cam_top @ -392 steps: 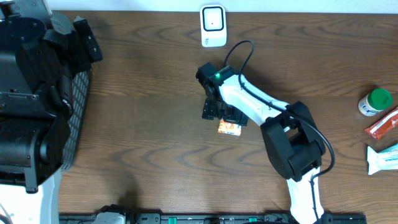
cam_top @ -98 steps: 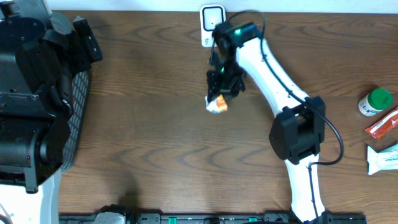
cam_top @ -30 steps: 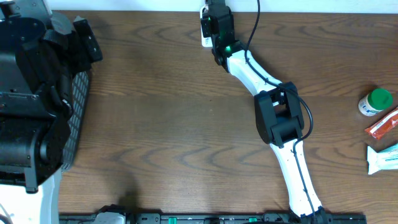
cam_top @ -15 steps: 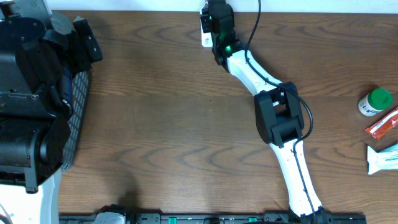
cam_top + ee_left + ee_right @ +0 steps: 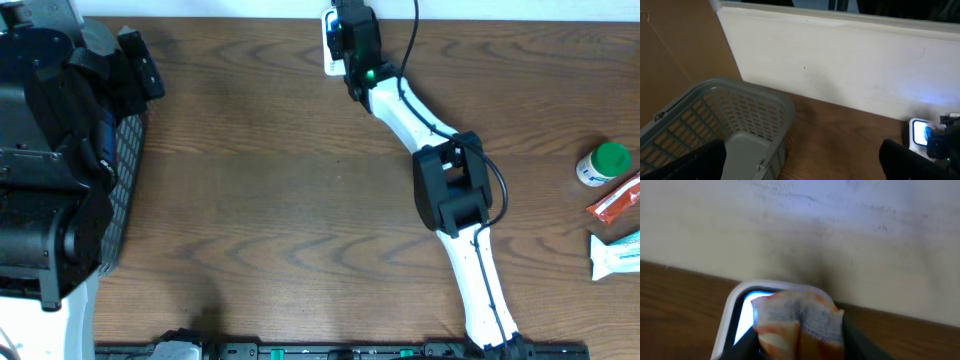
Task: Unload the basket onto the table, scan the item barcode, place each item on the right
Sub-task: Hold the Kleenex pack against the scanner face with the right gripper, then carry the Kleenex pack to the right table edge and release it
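The packet [image 5: 797, 321] is orange and white, the scanner [image 5: 731, 311] white with blue glow, the table [image 5: 260, 170] dark wood-grain.

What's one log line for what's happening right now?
right end effector: grips packet | packet: at lit scanner | left end effector: open

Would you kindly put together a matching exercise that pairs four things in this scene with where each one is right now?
Things:
1. white barcode scanner with a lit blue screen
2. orange-and-white packet
3. grey plastic mesh basket
4. green-capped white bottle

Places:
A. near the right edge of the wooden table
B. held in the right gripper, just in front of the scanner
C. at the table's far edge, by the wall
D. on the table's left side

Pairs: 1-C, 2-B, 3-D, 4-A
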